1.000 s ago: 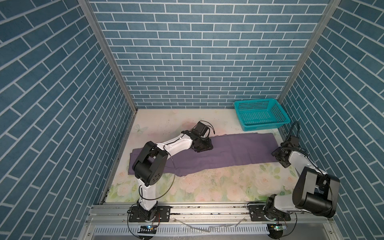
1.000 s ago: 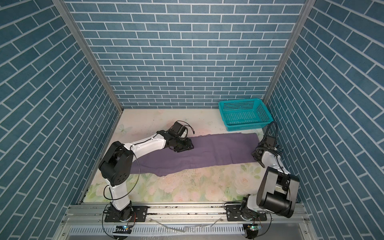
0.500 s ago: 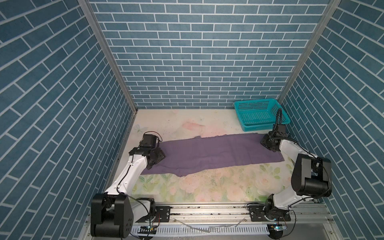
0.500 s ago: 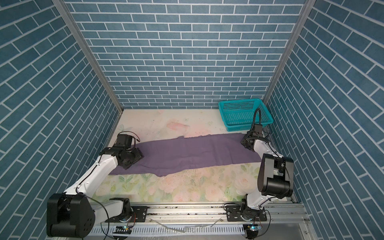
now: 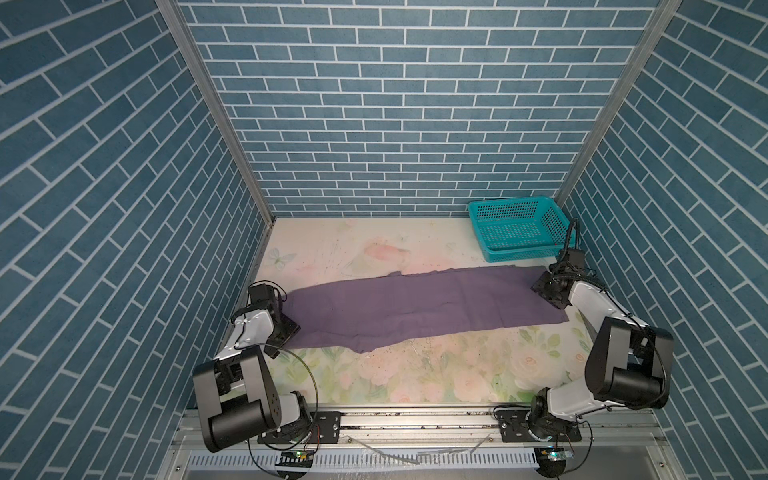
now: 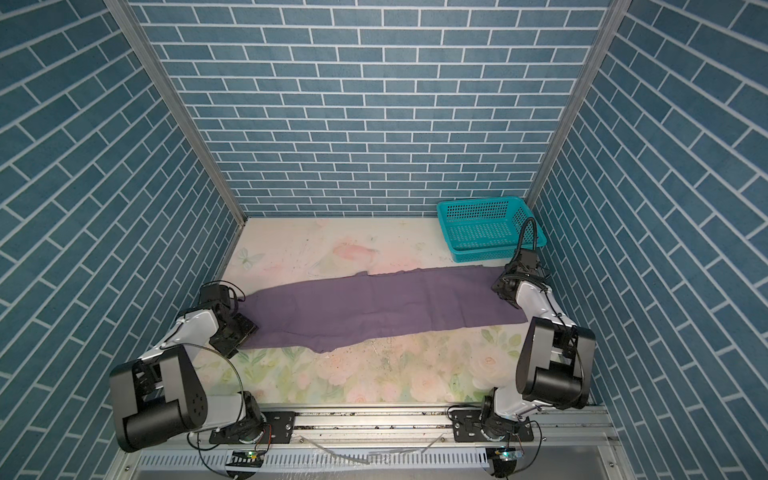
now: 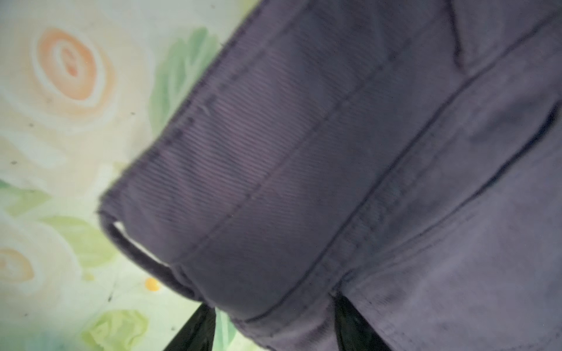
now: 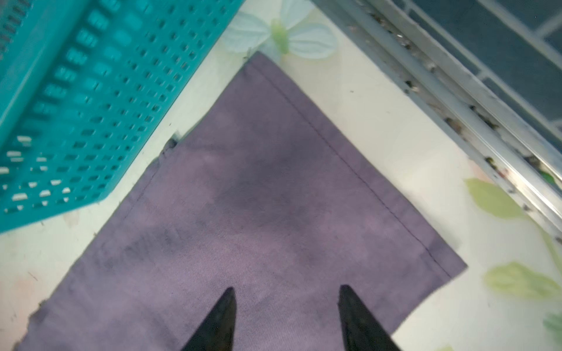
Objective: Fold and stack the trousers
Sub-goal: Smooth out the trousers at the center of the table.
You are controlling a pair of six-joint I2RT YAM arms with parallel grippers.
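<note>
As the trousers (image 5: 424, 307) lie flat (basket (image 5: 523, 252) nearby), the right gripper (image 8: 287, 287) gapes above the hem (image 8: 349, 164). The left gripper (image 7: 272, 304) gapes astride the waistband (image 7: 243, 182).

Trousers (image 5: 424, 307): matt woven cloth, fine twill rib, stitched hems. Right hand (image 8: 286, 319): fingers (image 8: 219, 322) matt black. Basket (image 5: 523, 252) just beside that hand: teal plastic mesh, slight sheen. Bench (image 5: 415, 374): smooth floral-print cover, dirt-speckled. Arm shells (image 5: 249, 332): glossy white plastic, some matt black. Front rail (image 5: 415, 417): bare metal.
</note>
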